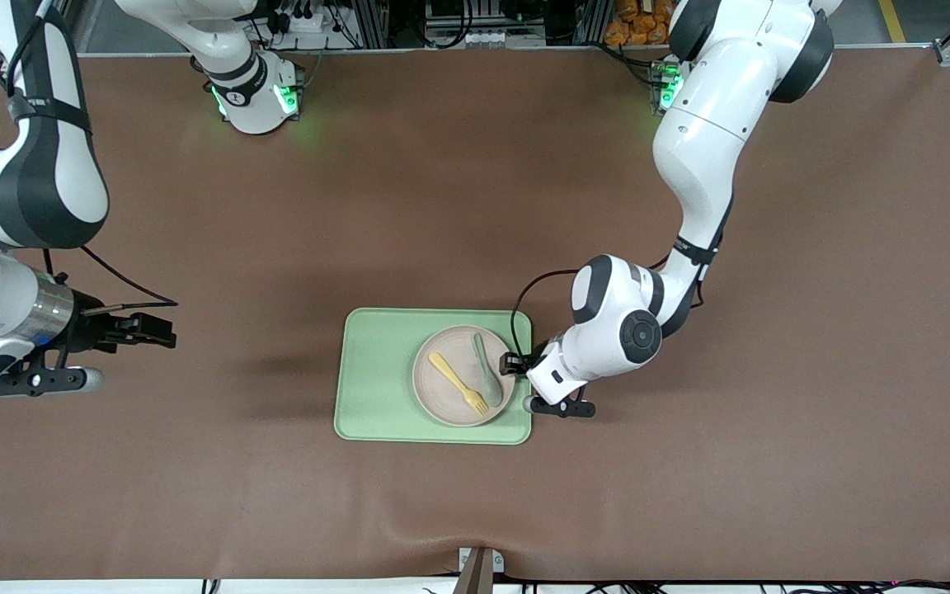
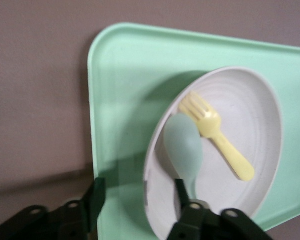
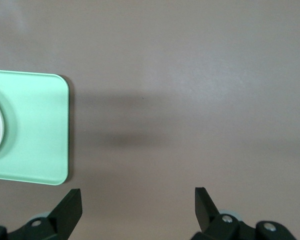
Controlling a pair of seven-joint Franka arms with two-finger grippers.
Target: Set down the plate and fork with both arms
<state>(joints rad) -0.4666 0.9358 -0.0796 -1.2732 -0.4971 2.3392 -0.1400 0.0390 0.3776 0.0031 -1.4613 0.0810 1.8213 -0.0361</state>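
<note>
Table [image 1: 475,206]: brown cloth covers the whole surface.
Tray [image 1: 376,379]: light green, rectangular, flat on the table, nearer the front camera than both arm bases.
Plate [image 1: 442,404]: round, pale beige-pink, on the tray toward the left arm's end.
Fork [image 1: 458,384]: pale yellow, lying in the plate, tines toward the camera.
Spoon [image 1: 487,369]: grey-green, in the plate just beside the fork.
Left tool [image 2: 140,197]: low at the plate's rim, fingers parted, one either side of the rim, gripping nothing.
Right tool [image 3: 138,202]: waits over bare table toward the right arm's end, fingers spread wide, empty.
</note>
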